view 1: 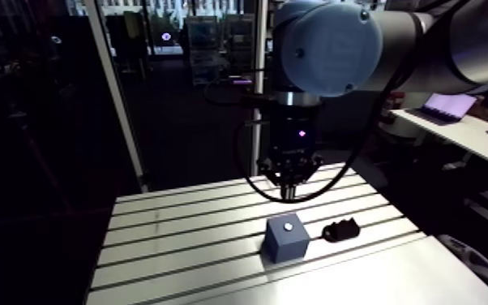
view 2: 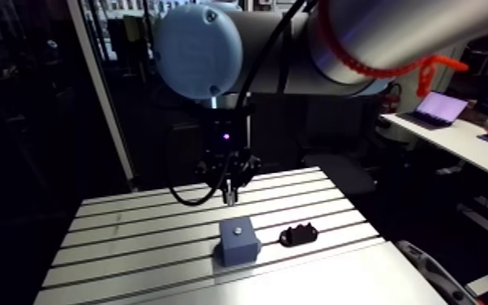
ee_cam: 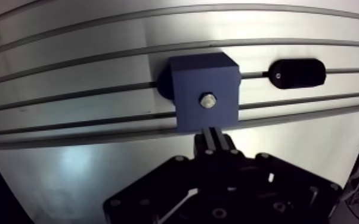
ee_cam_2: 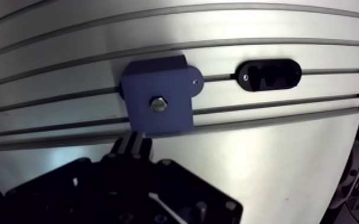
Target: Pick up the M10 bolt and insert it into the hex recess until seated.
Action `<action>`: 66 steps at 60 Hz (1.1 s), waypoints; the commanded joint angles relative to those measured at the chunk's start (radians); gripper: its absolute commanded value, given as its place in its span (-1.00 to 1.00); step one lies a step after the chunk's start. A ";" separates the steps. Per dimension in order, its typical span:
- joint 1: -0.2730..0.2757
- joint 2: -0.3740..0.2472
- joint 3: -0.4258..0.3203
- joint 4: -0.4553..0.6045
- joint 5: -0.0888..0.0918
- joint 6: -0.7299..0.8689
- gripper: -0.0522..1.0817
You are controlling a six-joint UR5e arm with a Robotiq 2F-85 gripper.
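A blue block [ee_cam: 188, 77] stands on the slotted aluminium table [view 1: 174, 235]. The silver hex head of the M10 bolt [ee_cam: 207, 100] sits in the middle of the block's top face, also visible in the arm view as a bright bolt head [view 1: 287, 226]. My gripper [ee_cam: 213, 137] hangs above the table just short of the block. Its two fingers are pressed together and hold nothing. In the arm view the gripper [view 1: 290, 192] is above and behind the block, not touching it.
A black oblong holder [ee_cam: 297, 73] lies on the table beside the block, on a slot line, and appears in the arm view as the same black holder [view 1: 340, 230]. Bare slotted table surface extends on the block's other side [view 1: 158, 243].
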 commanded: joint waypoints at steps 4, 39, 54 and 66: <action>-0.030 -0.002 0.035 -0.036 -0.003 -0.100 0.99; -0.049 0.027 0.073 -0.053 0.008 -0.164 0.99; -0.048 0.053 0.074 -0.105 0.006 -0.164 0.99; -0.048 0.068 0.071 -0.108 0.006 -0.164 0.99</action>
